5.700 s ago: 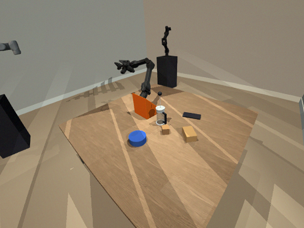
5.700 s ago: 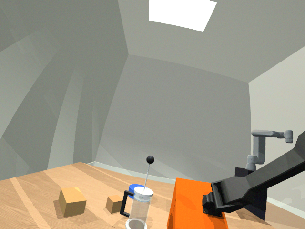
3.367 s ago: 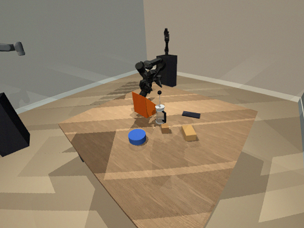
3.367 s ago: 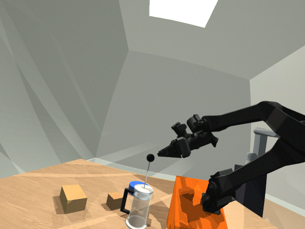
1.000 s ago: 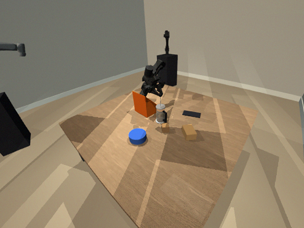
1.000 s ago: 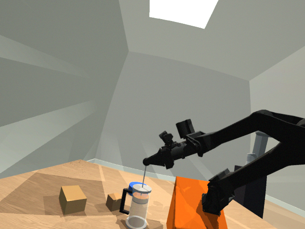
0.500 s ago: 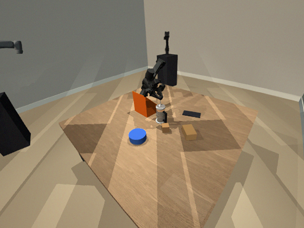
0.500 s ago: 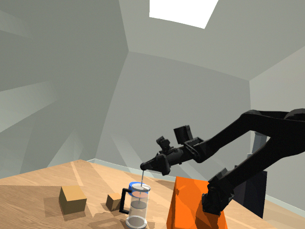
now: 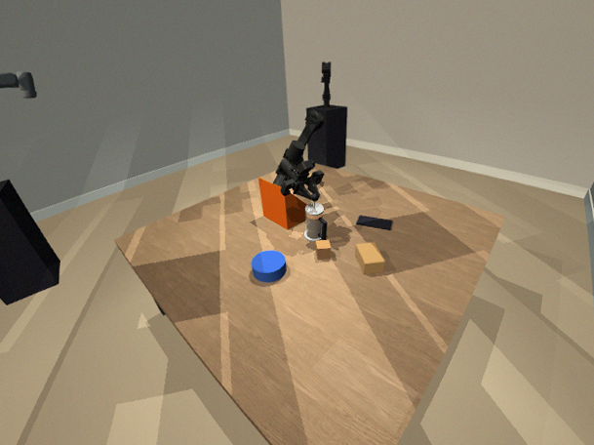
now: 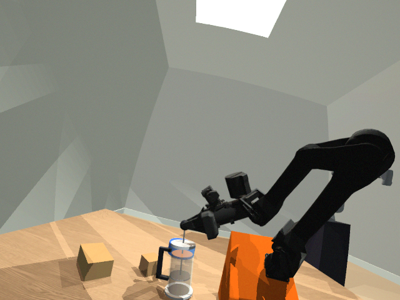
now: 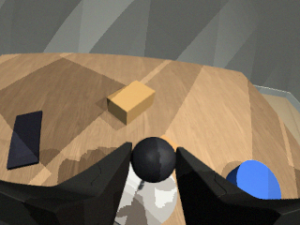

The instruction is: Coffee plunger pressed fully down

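Note:
The coffee press [image 9: 314, 228] [image 10: 180, 266] stands upright on the table, a clear cylinder with a black handle and a white lid [image 10: 181, 244] [image 11: 161, 199]. My gripper [image 9: 314, 196] [image 10: 184, 225] [image 11: 154, 150] is shut on the round black plunger knob [image 11: 153, 164], one finger at each side. The knob is above the lid, with a short length of thin metal rod [image 10: 184, 236] showing between them. Inside the glass, a dark disc [image 10: 179, 275] sits in the lower part, above the base. Whether the press touches the small block is hard to tell.
A small wooden block [image 9: 322, 250] [image 10: 147, 264] is close to the press. A larger wooden block [image 9: 369, 257] [image 10: 95, 260] [image 11: 131, 101], a blue cylinder [image 9: 268, 266] [image 11: 257, 182] and a flat black slab [image 9: 374, 222] [image 11: 25, 140] lie farther out. An orange block [image 9: 274, 204] [image 10: 247, 258] stands beside the arm.

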You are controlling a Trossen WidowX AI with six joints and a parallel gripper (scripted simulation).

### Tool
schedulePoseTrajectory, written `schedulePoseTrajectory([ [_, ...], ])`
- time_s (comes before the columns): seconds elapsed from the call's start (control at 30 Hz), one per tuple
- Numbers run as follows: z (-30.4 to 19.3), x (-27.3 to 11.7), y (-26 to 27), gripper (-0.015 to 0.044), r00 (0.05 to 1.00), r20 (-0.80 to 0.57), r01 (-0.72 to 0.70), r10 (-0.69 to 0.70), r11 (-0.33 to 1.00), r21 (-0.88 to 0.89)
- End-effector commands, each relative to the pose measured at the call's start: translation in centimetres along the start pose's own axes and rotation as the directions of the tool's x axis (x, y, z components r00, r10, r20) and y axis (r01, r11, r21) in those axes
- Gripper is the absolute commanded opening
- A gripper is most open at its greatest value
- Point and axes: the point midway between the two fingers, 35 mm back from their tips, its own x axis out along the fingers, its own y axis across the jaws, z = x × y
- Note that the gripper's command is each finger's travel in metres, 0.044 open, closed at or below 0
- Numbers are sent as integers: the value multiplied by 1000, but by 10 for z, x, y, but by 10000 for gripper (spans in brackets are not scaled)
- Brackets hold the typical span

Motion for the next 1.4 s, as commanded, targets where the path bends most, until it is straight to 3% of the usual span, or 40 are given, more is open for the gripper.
schedulePoseTrajectory([
  [0.0,-20,6,1,122,999,-39,1,1,999,44],
  [1.37,-12,18,-3,122,1000,-24,0,1,999,33],
])
